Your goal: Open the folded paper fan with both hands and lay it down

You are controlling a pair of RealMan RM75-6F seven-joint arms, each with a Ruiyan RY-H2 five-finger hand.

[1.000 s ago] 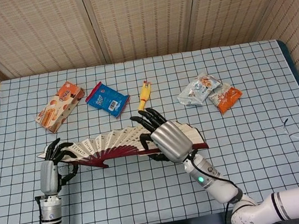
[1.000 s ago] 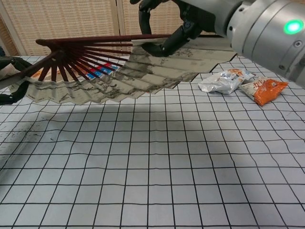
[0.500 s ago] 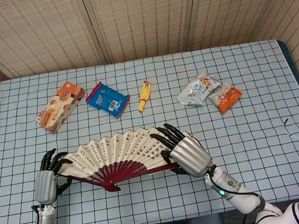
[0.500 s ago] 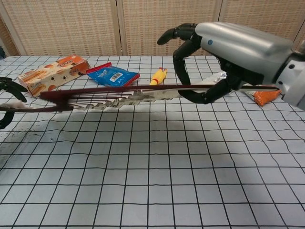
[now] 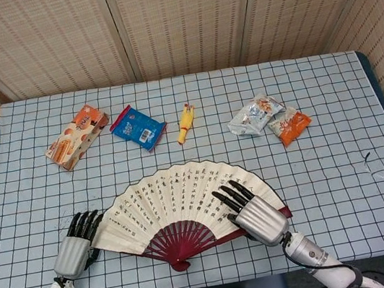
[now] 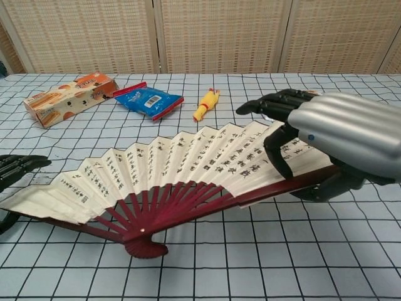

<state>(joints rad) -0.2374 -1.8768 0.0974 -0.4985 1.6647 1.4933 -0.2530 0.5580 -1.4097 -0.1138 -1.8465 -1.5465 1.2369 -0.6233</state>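
Note:
The paper fan (image 5: 179, 201) is spread wide into a half circle, cream leaf with black writing and dark red ribs, low over the checked cloth near the front edge. Its pivot (image 6: 144, 244) sits down at the cloth. My right hand (image 5: 258, 217) holds the right end rib, fingers over the leaf and thumb under the rib in the chest view (image 6: 338, 135). At the fan's left end my left hand (image 5: 77, 246) has its fingers stretched over the outer rib with the thumb below it (image 6: 14, 168).
Along the far half lie an orange box (image 5: 76, 136), a blue packet (image 5: 138, 127), a yellow rubber chicken (image 5: 186, 123), a silver snack bag (image 5: 255, 117) and an orange snack bag (image 5: 290, 126). The table's front edge runs just below the fan's pivot.
The fan has come down from a raised, edge-on tilt and is fully spread but tilted, its right end held up off the cloth. Both hands have dropped toward the front edge with it.

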